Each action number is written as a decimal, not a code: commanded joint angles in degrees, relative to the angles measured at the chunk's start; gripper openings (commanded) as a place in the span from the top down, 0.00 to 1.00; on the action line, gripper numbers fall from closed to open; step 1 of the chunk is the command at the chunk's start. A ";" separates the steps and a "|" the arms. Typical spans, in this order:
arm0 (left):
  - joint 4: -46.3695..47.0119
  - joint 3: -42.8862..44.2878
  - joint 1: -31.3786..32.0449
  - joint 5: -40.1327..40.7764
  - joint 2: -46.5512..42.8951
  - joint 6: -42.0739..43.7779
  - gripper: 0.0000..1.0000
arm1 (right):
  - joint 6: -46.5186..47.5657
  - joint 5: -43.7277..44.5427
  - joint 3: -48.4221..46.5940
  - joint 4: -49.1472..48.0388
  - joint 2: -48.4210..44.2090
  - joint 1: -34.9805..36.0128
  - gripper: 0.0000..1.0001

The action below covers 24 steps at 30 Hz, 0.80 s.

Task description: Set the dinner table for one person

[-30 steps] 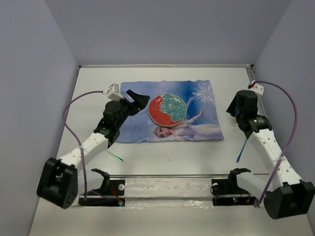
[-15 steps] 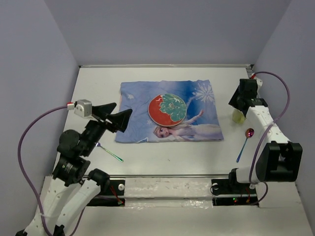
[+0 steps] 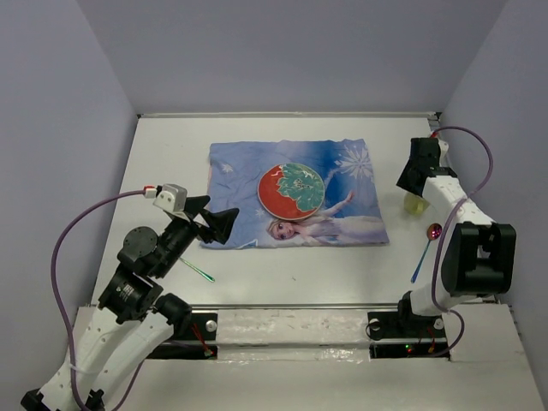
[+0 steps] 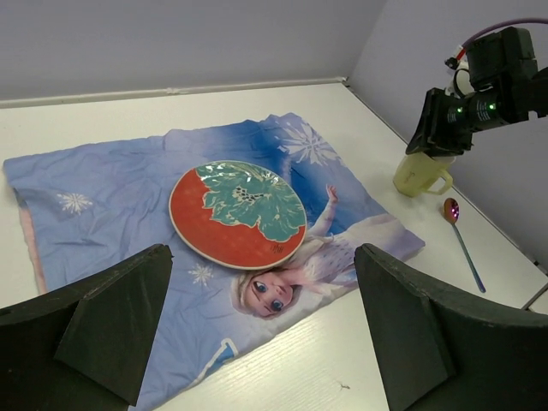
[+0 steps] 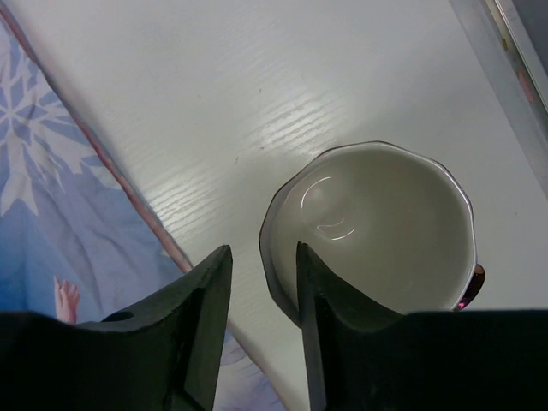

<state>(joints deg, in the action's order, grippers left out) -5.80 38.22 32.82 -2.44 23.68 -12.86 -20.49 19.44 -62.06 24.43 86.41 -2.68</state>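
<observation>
The off-white dinner table [image 3: 167, 154] carries a blue princess mat [image 3: 351, 218] with a red and green plate [image 3: 291, 190] on it. A pale yellow cup [image 3: 414, 204] stands on the table right of the mat, with a purple spoon [image 3: 425, 248] just in front of it. My right gripper [image 3: 417, 181] hangs over the cup. In the right wrist view the gripper [image 5: 262, 251] is open, one finger [image 5: 321, 291] inside the cup [image 5: 385, 223], the other outside and not touching its wall. My left gripper [image 3: 214, 224] is wide open and empty above the mat's near left corner.
A thin green utensil [image 3: 199, 271] lies on the table in front of the mat's left corner. The left wrist view shows the plate [image 4: 237, 212], the cup [image 4: 419, 174], the spoon [image 4: 462, 240] and the right arm [image 4: 479, 86]. Grey walls enclose the table on three sides.
My left arm has drawn back from the mat toward the near left, its gripper staying open. My right gripper has shifted slightly and the cup and spoon head now show below it.
</observation>
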 commanded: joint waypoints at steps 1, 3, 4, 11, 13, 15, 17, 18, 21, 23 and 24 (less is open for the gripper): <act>1.94 0.37 1.28 1.21 -0.48 1.96 0.01 | 1.07 2.08 -2.19 -4.03 0.86 -0.31 0.61; 1.85 0.37 1.81 1.29 -0.30 2.05 0.01 | 1.59 3.93 -2.36 -4.47 0.78 -0.31 0.67; 1.76 0.37 1.98 1.29 -0.13 2.05 0.01 | 1.86 4.11 -2.62 -4.56 0.86 -0.31 0.69; 1.76 0.19 2.16 1.82 -0.92 1.88 0.01 | 3.53 5.60 -3.76 -4.56 1.30 -0.31 1.00; 1.76 0.19 2.08 1.82 -0.92 1.88 0.01 | 4.32 5.43 -4.29 -4.47 0.26 -0.31 1.00; 1.76 0.19 2.08 1.82 -0.74 1.88 0.01 | 5.63 3.59 -5.61 -4.74 -2.82 0.39 1.00; 1.94 0.10 2.16 1.82 -0.66 1.88 0.01 | 6.95 0.53 -8.40 -5.44 -4.66 3.71 1.00; 2.02 0.10 2.16 1.82 -0.57 1.79 0.01 | 7.65 -0.36 -9.73 -5.44 -4.67 5.39 1.00; 2.02 0.02 2.08 1.82 -0.48 1.88 0.01 | 10.99 -2.65 -16.91 -4.56 -1.43 11.89 1.00; 1.94 0.02 2.07 1.82 -0.48 1.88 0.01 | 12.57 -4.57 -20.71 -4.30 3.20 13.92 1.00; 1.85 0.02 2.07 1.82 -0.57 1.88 0.01 | 12.93 -4.76 -22.73 -3.95 5.15 14.71 1.00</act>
<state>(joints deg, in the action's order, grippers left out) -5.85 38.22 34.79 -0.95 23.38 -12.21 -12.38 19.05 -73.91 25.76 87.66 7.01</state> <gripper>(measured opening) 0.990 0.048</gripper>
